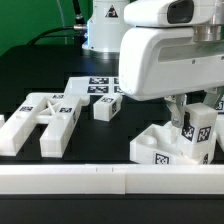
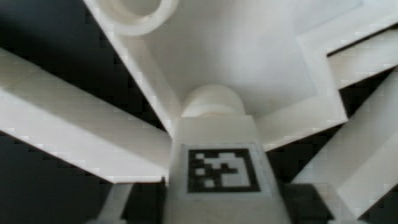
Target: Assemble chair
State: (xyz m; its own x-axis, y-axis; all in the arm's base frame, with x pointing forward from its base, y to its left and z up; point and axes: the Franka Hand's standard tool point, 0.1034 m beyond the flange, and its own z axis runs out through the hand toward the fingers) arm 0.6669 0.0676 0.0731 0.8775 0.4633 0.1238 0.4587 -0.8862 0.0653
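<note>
- At the far edge of the exterior view's left, a chunky white plastic piece (image 1: pixel 5 132) is cut off by the frame, so its shape cannot be told.
- Just beside it lies a white plastic frame of long bars joined by crosspieces (image 1: pixel 45 122), flat on the dark table (image 1: pixel 30 65), with square black-and-white tags facing up.
- Further right and farther back, the marker board (image 1: pixel 90 85) lies flat on the table.
- Near the board's front edge sits a small white plastic block (image 1: pixel 105 108) with a tag on its side. It stands apart from the barred frame.
- The bulky white robot arm (image 1: pixel 165 50) fills the upper part of the exterior view's right and reaches down from above.
- Below it, the two-finger gripper (image 1: pixel 197 120) is pressed together on a white plastic post with a flat top (image 1: pixel 200 133) — the jaws pinch it from either side.
- The post stands upright, tag facing the camera; in the wrist view the same post (image 2: pixel 217 150) sits in the middle, between slanting white bars.
- The post rises from a low, angular white plastic chair piece (image 1: pixel 158 148) with a tag on its front face — whether the two are joined cannot be told.
- A long white rail (image 1: pixel 100 182) runs across the whole foreground.
</note>
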